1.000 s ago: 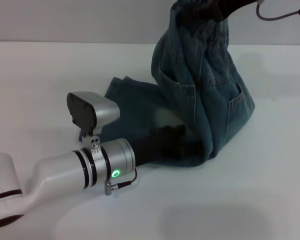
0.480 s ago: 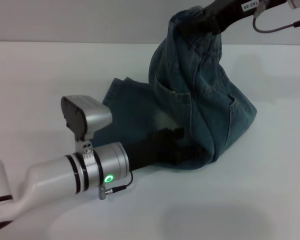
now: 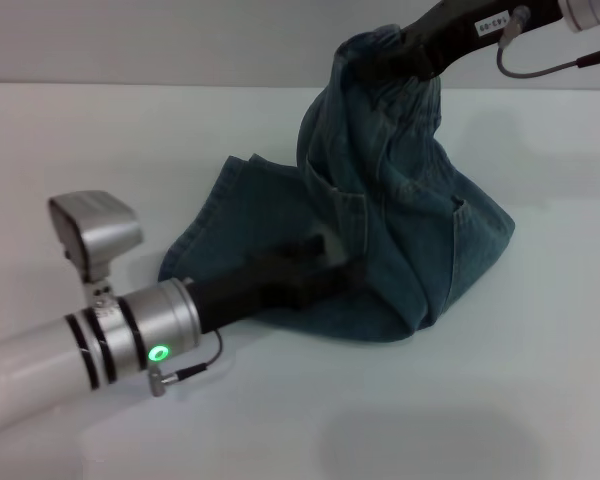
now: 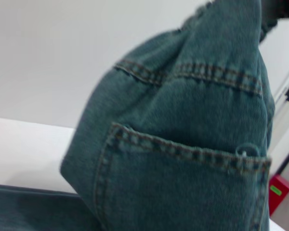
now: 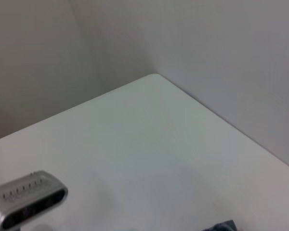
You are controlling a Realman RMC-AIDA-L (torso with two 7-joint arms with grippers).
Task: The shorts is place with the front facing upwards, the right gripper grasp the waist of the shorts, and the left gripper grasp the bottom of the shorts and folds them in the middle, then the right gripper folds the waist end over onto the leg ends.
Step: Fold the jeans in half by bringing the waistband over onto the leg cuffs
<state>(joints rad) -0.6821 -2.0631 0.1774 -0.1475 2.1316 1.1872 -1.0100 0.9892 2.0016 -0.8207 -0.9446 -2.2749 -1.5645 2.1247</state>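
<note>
The blue denim shorts are partly raised off the white table. In the head view my right gripper is at the top, shut on the waist and holding it high, so the fabric hangs in a tall fold. The leg ends lie flat on the table at the lower left. My left gripper is low over that flat part with its dark fingers apart. The left wrist view is filled by the hanging shorts with a stitched pocket. The right wrist view catches only a scrap of the shorts.
The table runs back to a pale wall, and its far corner shows in the right wrist view. The left arm's wrist camera housing stands above the table at the left. A red object sits off beyond the shorts.
My left arm has drawn back to the left and toward the table's front, uncovering the leg hem, while the cloth stayed put. The right gripper has carried the waist slightly lower.
</note>
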